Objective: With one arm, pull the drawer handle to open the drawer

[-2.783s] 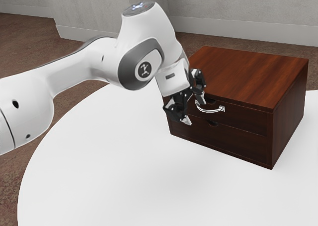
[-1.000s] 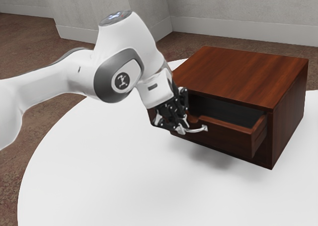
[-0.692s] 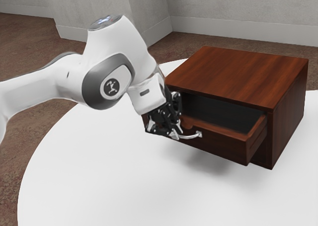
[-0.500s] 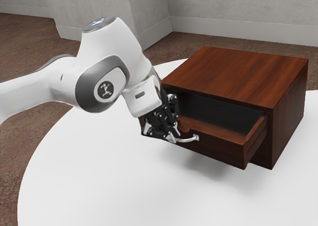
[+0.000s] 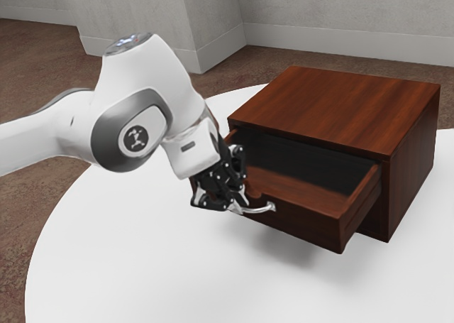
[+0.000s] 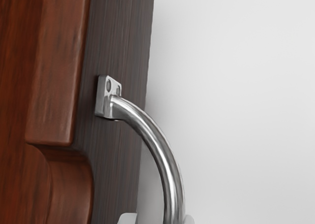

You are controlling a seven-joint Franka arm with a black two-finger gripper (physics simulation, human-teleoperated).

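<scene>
Reddish-brown streaked wood grain on cabinet (image 5: 340, 106) and drawer (image 5: 301, 222). Brushed silver on handle (image 6: 162, 150). Plain white on table (image 5: 142, 273). White with grey joints on arm (image 5: 64, 135), black on gripper (image 5: 236, 205). Mottled brown on floor (image 5: 35, 53).

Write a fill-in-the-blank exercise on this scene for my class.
1. The drawer of the cabinet is ____.
2. The gripper is ____ on the handle.
3. The cabinet stands on a ____ table.
Missing words: open; shut; white.
</scene>
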